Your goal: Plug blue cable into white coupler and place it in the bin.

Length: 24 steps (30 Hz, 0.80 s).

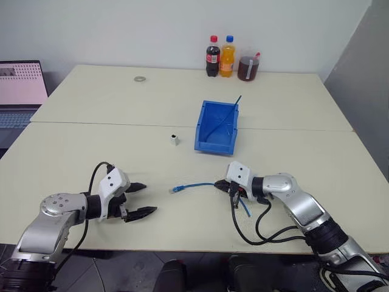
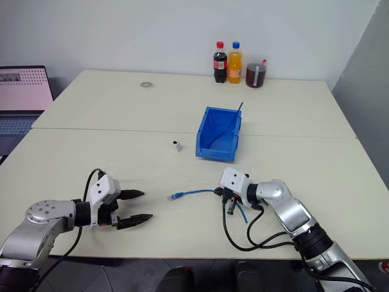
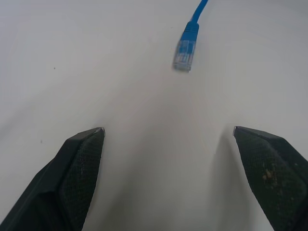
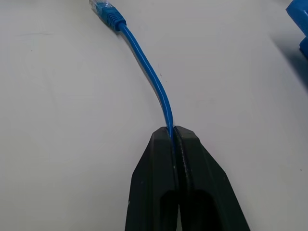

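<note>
Right end effector (image 4: pixel 173 132) pinches the light, limp blue cable (image 4: pixel 151 79) mid-length; left end effector (image 1: pixel 141 200) gapes empty; grasp best behind the stiff plug (image 3: pixel 185 48).

I work in an office or lab-type room. Two pale, flat-topped tables (image 1: pixel 91 152) stand pushed together edge to edge in front of a plain white wall (image 1: pixel 121 30). An open laptop (image 1: pixel 20 91) sits at my far left, beside the tables. Two drink bottles (image 1: pixel 228 58) and a jug of dark liquid stand grouped at the far table edge, against the wall. A bright blue plastic storage bin (image 1: pixel 217 128) rests on the tabletop, as used for sorting small parts.
</note>
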{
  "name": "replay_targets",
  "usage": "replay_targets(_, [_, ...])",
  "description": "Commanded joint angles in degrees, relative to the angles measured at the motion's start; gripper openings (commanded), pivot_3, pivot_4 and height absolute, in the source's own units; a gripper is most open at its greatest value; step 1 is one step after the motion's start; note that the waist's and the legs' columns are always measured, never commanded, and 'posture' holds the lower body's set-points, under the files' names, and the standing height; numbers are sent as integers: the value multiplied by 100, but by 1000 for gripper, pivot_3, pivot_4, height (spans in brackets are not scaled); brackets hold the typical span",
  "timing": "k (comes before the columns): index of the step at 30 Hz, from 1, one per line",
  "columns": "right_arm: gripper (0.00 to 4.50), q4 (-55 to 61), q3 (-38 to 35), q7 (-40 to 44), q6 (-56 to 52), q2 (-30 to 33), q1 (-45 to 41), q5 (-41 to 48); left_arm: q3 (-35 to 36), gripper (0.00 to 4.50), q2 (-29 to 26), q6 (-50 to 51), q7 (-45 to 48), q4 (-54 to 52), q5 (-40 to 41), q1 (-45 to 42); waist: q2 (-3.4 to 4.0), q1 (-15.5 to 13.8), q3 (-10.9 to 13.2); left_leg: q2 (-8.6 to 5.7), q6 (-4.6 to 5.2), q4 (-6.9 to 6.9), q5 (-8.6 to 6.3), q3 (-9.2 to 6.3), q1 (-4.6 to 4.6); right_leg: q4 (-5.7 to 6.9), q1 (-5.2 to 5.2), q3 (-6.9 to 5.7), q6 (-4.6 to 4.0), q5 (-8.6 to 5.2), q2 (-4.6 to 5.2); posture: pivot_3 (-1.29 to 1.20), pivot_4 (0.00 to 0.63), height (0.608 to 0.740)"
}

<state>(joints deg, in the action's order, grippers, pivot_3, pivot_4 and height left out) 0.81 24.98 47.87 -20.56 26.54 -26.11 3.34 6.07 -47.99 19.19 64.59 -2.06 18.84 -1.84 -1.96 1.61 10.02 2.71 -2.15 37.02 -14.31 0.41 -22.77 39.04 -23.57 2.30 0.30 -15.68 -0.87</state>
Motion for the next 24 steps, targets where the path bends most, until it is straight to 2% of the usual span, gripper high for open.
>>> replay_targets(1, [1107, -35, -111, 103, 49, -23, -166, -39, 92, 4500, -91, -191, 50, 78, -22, -9, 0, 3, 0, 0, 0, 0, 0, 0, 1, 2, 0, 1, 0, 0, 0, 0, 150, 740])
replay_targets(8, [2799, 284, -393, 305, -266, 72, -191, 212, -83, 4500, -30, -247, 37, 135, -55, -166, 0, 2, 0, -1, 0, 0, 0, 1, 1, 3, 0, -1, -1, 0, 0, 0, 150, 740])
replay_targets(11, [3471, 1051, -598, 963, -842, 553, -81, 780, -432, 4500, 32, -249, 39, 216, -256, -506, 8, -32, 5, -2, 0, 1, 0, -4, -3, 4, 0, -7, -1, 0, -3, 0, 150, 740])
replay_targets(14, [4370, 1710, -728, 1248, -1212, 920, 75, 1168, -695, 4500, 177, -79, -48, 237, -340, -865, 4, -44, 3, -4, 0, 3, 0, -5, -4, 0, 4, -7, 1, 1, 1, 0, 150, 740])
replay_targets(19, [4468, 2212, -807, 1252, -1464, 1239, 279, 1321, -1101, 4500, 272, 128, -73, 247, -578, -1250, 1, 7, 1, -9, 0, 2, 0, -6, -3, 0, 5, -7, 1, 0, -6, 0, 150, 740])
replay_targets(24, [4468, 2432, -883, 1074, -1569, 1289, 356, 1340, -1401, 4500, 323, 313, -128, 314, -809, -1429, 2, 16, 0, -12, 0, 2, 0, -7, 3, 5, 5, -6, 1, 0, -8, 0, 150, 740])
